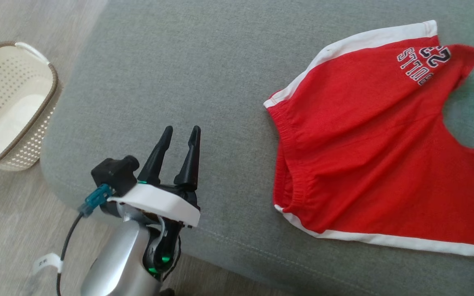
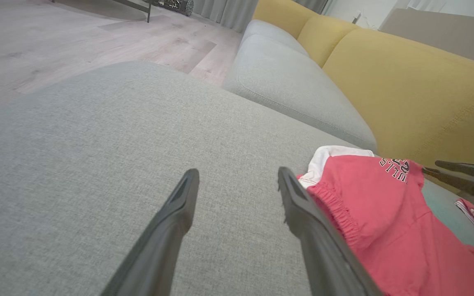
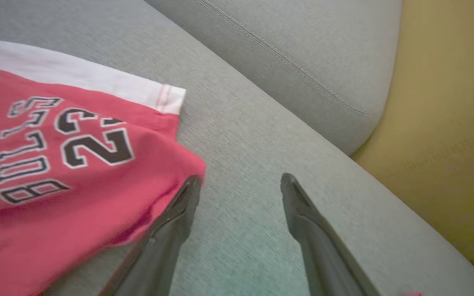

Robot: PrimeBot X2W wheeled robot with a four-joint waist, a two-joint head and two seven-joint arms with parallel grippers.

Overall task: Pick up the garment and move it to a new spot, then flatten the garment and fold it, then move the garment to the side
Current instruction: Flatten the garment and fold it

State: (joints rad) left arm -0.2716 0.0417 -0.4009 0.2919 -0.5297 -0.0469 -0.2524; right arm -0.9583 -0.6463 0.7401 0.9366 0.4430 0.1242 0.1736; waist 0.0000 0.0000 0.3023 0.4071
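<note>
Home living room: grey sofa seat cushions (image 2: pixel 286 78), yellow backrests (image 2: pixel 405 90), wood-look plank floor (image 2: pixel 56 37), curtains (image 2: pixel 228 12) at far end, perforated cream basket (image 1: pixel 27 152) on floor.

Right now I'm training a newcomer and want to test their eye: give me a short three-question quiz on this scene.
1. True or false: the right gripper is shut on the red shorts.
2. What stands on the floor beside the grey cushion, on the robot's left? A) a perforated basket B) a shoe C) a box
3. Fill in: the number printed on the shorts is ___.
Key: 1 false, its jaws stand open; 2 A; 3 23.
</note>
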